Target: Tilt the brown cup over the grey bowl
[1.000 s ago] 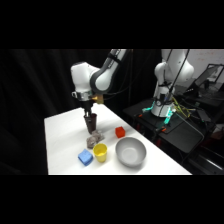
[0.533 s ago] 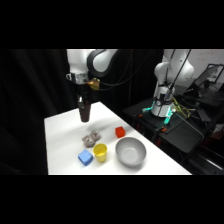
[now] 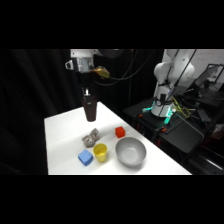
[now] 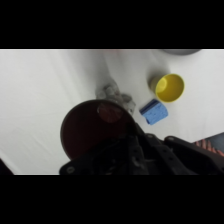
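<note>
White counter [image 3: 60, 135], dark room: our pincer [image 3: 89, 102] grips the brown cup [image 3: 90, 111] aloft, upright; grey bowl [image 3: 131, 152] well apart; carrying and tilting remain.

The brown cup [image 4: 92, 131] fills the foreground above the white table [image 4: 45, 80], yellow cup [image 4: 169, 88] and blue block [image 4: 154, 111] beyond.

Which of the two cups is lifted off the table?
The brown cup. It hangs in the gripper above the table, upright, while the yellow cup stands on the table beside the grey bowl.
</note>
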You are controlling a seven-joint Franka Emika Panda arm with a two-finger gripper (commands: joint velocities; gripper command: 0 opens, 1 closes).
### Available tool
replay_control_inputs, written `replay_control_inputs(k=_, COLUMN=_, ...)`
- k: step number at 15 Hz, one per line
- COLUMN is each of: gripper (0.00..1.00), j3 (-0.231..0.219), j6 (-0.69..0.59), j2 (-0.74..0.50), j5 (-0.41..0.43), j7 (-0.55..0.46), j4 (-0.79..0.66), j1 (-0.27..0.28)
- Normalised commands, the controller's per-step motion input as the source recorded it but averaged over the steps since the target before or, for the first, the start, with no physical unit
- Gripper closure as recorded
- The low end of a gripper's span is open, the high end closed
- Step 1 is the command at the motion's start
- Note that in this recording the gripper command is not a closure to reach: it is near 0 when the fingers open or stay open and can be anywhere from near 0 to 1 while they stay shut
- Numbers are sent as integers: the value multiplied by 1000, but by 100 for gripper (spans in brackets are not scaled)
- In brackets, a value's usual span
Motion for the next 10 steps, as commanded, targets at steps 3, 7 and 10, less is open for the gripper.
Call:
replay_control_inputs(k=3, gripper=9, j3=196, j6=-207, j2=-226, j5=239, j7=-43, j4=-165, j1=146)
replay_control_inputs(k=7, gripper=9, j3=164, j6=-234, j2=-253, j5=534, j7=-362, j4=-160, j1=72)
replay_control_inputs(k=10, gripper=10, j3=66, j6=-242, j2=-248, j5=688, j7=-637, j4=-172, j1=-38)
